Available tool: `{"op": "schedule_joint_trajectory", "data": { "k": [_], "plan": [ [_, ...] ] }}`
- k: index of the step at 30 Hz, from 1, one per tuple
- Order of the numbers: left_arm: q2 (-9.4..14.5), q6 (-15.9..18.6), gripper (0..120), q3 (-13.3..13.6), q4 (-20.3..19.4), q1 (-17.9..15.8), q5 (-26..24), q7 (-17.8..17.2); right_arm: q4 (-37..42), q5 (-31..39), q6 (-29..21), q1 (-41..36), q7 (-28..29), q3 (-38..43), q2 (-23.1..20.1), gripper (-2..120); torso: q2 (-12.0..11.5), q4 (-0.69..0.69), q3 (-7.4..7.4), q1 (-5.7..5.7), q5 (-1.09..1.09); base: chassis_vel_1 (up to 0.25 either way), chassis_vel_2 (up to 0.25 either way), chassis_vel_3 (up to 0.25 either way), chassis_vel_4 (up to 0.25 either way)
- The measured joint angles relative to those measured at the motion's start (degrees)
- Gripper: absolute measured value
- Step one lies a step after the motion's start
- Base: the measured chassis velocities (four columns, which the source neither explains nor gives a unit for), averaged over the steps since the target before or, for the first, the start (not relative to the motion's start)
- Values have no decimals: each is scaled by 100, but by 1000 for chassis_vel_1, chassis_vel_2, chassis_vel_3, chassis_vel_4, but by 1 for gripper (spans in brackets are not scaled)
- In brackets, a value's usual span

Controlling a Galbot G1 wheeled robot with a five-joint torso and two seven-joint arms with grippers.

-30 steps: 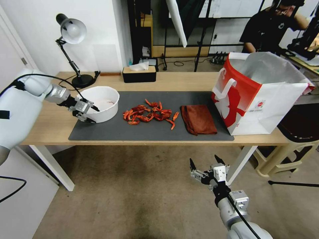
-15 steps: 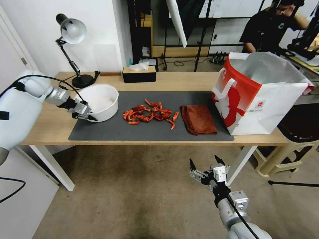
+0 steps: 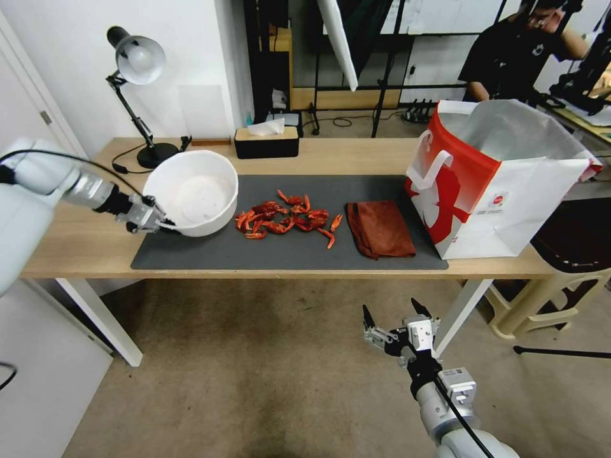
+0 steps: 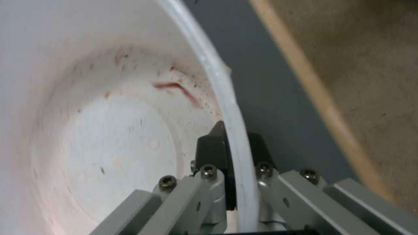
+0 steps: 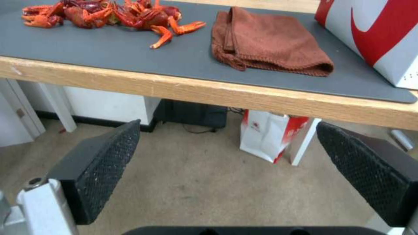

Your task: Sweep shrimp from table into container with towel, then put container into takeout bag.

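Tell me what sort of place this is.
Probably an indoor lab or studio arranged for robot trials: a staged table with a desk lamp, and light stands and cables behind the tissue box.

The left gripper [image 3: 167,224] is clamped on the near rim of the container [image 3: 191,197], one finger inside the wall, one outside, so no room remains between its jaws. Just beyond them the tilted container stands just short of the shrimp [image 3: 285,219]; bare dark mat [image 3: 254,251] lies open on the near side of that pile. The right gripper [image 3: 393,321] hangs below the table [image 3: 305,272] edge with its fingers [image 5: 104,169] spread wide and nothing held between them. Ahead of and above those jaws lies the towel [image 5: 265,42], and the takeout bag [image 3: 509,184] walls off the space just beyond it.
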Motion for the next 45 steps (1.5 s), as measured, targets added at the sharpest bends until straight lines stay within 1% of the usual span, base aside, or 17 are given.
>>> {"op": "schedule_joint_trajectory", "data": {
  "k": [2, 3, 5, 7, 8, 9, 10, 13, 14, 17, 21, 27, 34, 40, 41, 44, 45],
  "plan": [
    [289, -25, 0, -222, -552, 424, -236, -50, 7, 0, -5, -2, 0, 11, -4, 100, 0, 0, 0, 0, 0, 0, 0, 0, 0],
    [289, -25, 0, -222, -552, 424, -236, -50, 7, 0, -5, -2, 0, 11, -4, 100, 0, 0, 0, 0, 0, 0, 0, 0, 0],
    [557, -72, 0, -443, -1175, 823, -461, -108, 23, 5, -9, -8, 0, 24, -10, 100, 0, 0, 0, -1, 0, 0, 0, 0, 0],
    [622, -84, 0, -543, -1361, 952, -514, -122, 26, 7, -10, -10, 0, 27, -10, 100, 0, -1, 0, -1, 0, 0, 0, 0, 0],
    [696, -94, 0, -694, -1606, 1146, -573, -131, 32, 11, -10, -13, 0, 35, -9, 100, 0, -2, 0, 0, 1, 0, 0, 0, 0],
    [803, -110, 0, -1008, -2099, 1555, -649, -130, 45, 16, -12, -17, 0, 46, -9, 100, 0, -1, 0, 0, 2, 0, 0, 0, 0],
    [803, -110, 0, -1008, -2099, 1555, -649, -130, 45, 16, -12, -17, 0, 46, -9, 100, 0, -1, 0, 0, 2, 0, 0, 0, 0],
    [923, -183, 0, -1634, -3055, 2471, -689, -80, 72, 24, -13, -31, 1, 67, -12, 100, 1, -1, -1, -1, 2, 0, 0, 0, 0],
    [923, -183, 0, -1634, -3055, 2471, -689, -80, 72, 24, -13, -31, 1, 67, -12, 100, 1, -1, -1, -1, 2, 0, 0, 0, 0],
    [951, -309, 0, -2133, -3842, 3428, -725, 21, 101, 31, -16, -42, 2, 97, -9, 100, 0, -1, 0, -1, 2, 0, 0, 0, 0],
    [784, -404, 0, -2088, -4308, 3883, -480, 145, 153, 32, -18, -80, 3, 134, 8, 100, 1, -1, -1, -1, 2, 0, 0, 0, 0],
    [444, -591, 0, -1749, -4376, 4055, 192, 185, 264, 32, -25, -134, 7, 159, 18, 100, 0, -1, 0, -1, 2, 0, 0, 0, 0],
    [59, -990, 0, -1420, -3856, 4491, 846, 256, 408, 31, -1, -218, 74, 160, 48, 100, 0, 1, 0, -1, 1, 0, 0, 0, 0],
    [-113, -1061, 0, -1289, -3636, 4469, 1040, 215, 435, 27, 0, -238, 76, 167, 56, 100, -1, 0, 0, -1, 1, 0, 0, 0, 0],
    [-289, -1082, 0, -1153, -3362, 4335, 1225, 168, 452, 13, 6, -264, 77, 171, 67, 100, 0, -1, 0, 0, 2, 0, 0, 0, 0],
    [-373, -1082, 0, -1086, -3188, 4255, 1309, 145, 458, 0, 13, -281, 77, 169, 77, 100, 0, -2, 0, 1, 2, 0, 0, 0, 0],
    [-482, -1080, 0, -983, -2915, 4140, 1385, 86, 485, -24, 23, -310, 77, 160, 97, 100, 0, -2, 0, 1, 0, 0, 0, 0, 0]
  ]
}}
